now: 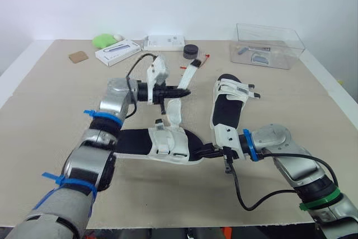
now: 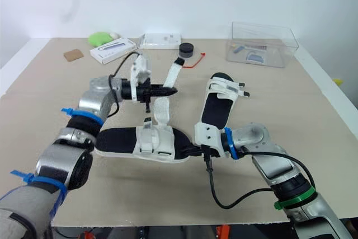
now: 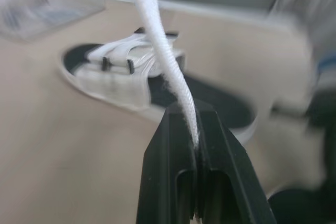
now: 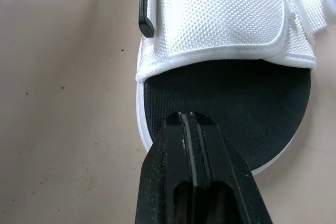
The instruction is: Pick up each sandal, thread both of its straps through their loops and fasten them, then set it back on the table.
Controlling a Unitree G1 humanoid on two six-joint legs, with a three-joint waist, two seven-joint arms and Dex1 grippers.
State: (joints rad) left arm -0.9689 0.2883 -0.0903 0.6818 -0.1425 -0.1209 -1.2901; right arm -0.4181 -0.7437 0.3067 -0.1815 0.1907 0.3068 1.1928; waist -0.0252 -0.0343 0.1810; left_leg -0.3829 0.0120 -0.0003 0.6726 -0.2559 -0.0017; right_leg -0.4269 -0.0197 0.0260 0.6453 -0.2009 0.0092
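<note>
Nearest, a white-strapped sandal with a black footbed (image 1: 168, 146) lies sideways on the beige table (image 1: 56, 99), toe to the right. The right gripper (image 4: 187, 116), fingers pressed together, rests its tips on that toe end. Just beyond, the left gripper (image 1: 186, 90) pinches this sandal's long white woven strap (image 3: 157, 40), lifted clear of the table. To the right lies a second matching sandal (image 1: 229, 107), lengthwise. Farthest are a white flat carton (image 1: 117, 52), a black round cap (image 1: 191, 51) and a clear plastic box (image 1: 268, 43).
</note>
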